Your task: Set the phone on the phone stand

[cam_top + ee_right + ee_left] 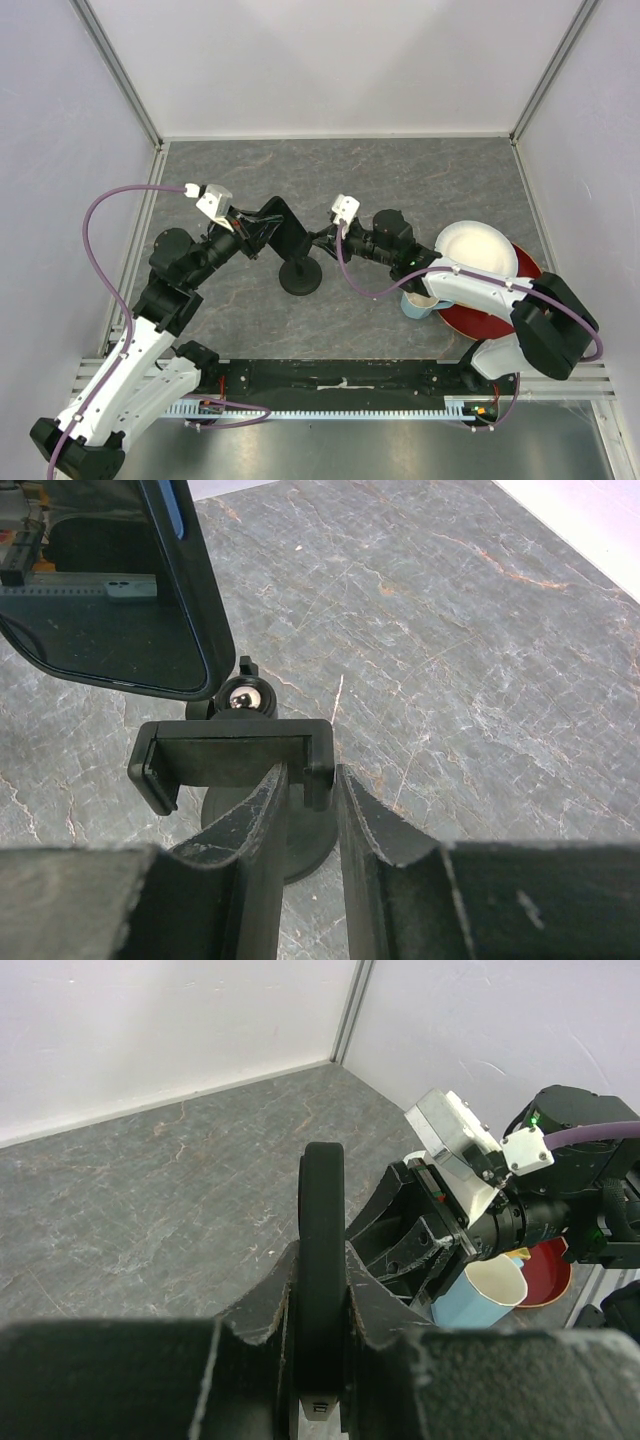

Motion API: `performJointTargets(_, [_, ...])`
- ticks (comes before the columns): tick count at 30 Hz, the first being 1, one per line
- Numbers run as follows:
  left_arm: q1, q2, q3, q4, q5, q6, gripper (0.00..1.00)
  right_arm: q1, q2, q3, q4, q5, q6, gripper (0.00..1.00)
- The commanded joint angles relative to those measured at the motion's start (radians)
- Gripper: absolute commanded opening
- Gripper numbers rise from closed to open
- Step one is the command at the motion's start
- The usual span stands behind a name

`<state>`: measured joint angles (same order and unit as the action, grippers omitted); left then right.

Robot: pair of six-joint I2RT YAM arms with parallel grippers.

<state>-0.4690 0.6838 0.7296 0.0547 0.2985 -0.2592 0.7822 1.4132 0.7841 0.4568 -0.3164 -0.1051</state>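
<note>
From above, our left gripper (259, 235) clamps the phone (279, 218) just over the stand (300, 278), and our right gripper (322, 239) is at the stand's clamp head.

Left wrist: the phone sits edge-on between rough, chipped fingers (262, 1310).

Right wrist: glossy glass hangs just up-left of the matte clamp head (235, 752), whose lip our part-open fingers seem to straddle. We should lower slowly, with the phone's edge parallel to the cradle.

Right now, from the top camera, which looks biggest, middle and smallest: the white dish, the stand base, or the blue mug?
1. White dish
2. Stand base
3. Blue mug, though the right arm hides part of it, so its place is unsure.
</note>
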Motion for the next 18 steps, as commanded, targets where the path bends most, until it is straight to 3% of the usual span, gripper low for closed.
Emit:
performJointTargets(1, [-0.008,-0.004,0.053,0.1,0.028,0.005,0.02,-0.001,0.016,0.038,0.054,-0.009,0.002,0.32])
performJointTargets(13, [-0.008,0.0,0.051,0.1,0.039,0.008,0.02,-0.001,0.036,0.067,0.066,-0.01,0.013,0.26])
performJointTargets(18, [-0.008,0.014,0.056,0.097,0.047,0.008,0.02,-0.001,0.035,0.064,0.065,-0.016,0.027,0.1])
